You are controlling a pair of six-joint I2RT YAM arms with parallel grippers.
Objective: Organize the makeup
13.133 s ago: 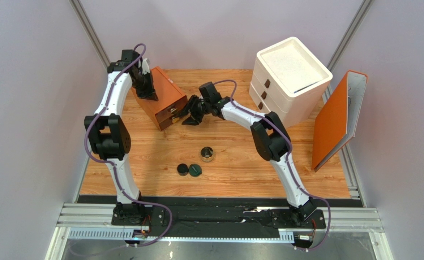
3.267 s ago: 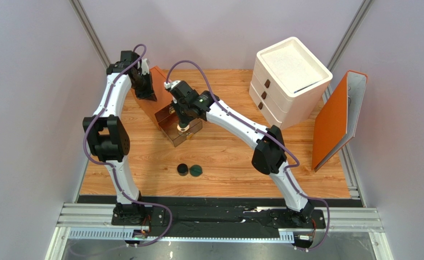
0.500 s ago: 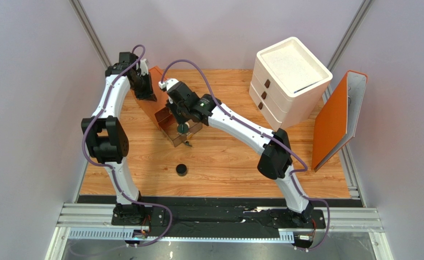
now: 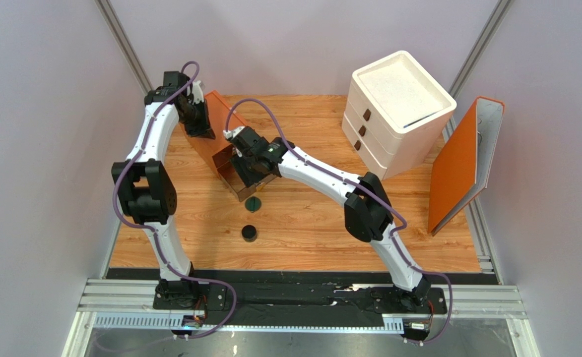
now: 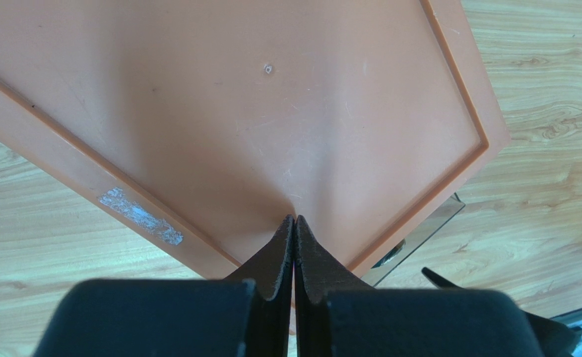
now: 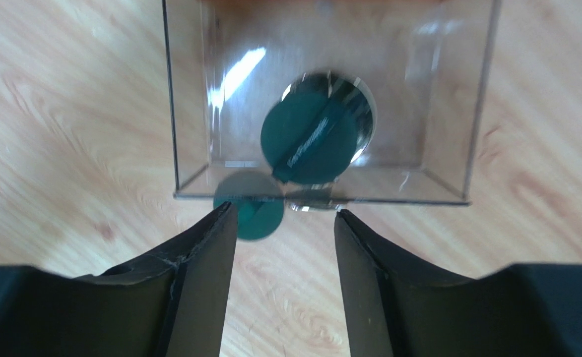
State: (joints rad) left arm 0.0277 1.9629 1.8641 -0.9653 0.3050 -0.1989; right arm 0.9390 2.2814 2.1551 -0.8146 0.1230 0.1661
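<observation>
The dark green compact (image 4: 253,202) lies flat on the table (image 4: 309,216), just outside the front wall of the clear drawer (image 4: 234,186). In the right wrist view we see the dark green compact (image 6: 247,216) partly through that front wall, at its lower edge. We cannot tell whether compact and wall touch.

The clear drawer (image 6: 171,97) is pulled out from the orange drawer box (image 4: 218,152). Inside it we see a round, dark-topped item with a bright rim, which we take for the round jar (image 6: 317,137). It sits near the front wall and apart from both side walls. Its top is blurred, so we give no further detail.

The black compact (image 4: 249,233) lies on the table nearer the arm bases, apart from the green one.

The right gripper (image 6: 285,216) hangs above the drawer's front edge. Its jaws stand apart with nothing between them. The left gripper (image 5: 294,223) has its jaws pressed together, tips on the flat top of the orange drawer box (image 5: 271,111), inside its raised rim and close to one corner.

Bare wood runs from the drawer's right side to the white drawer unit (image 4: 398,104). An orange folder (image 4: 465,163) stands at the table's right edge.
</observation>
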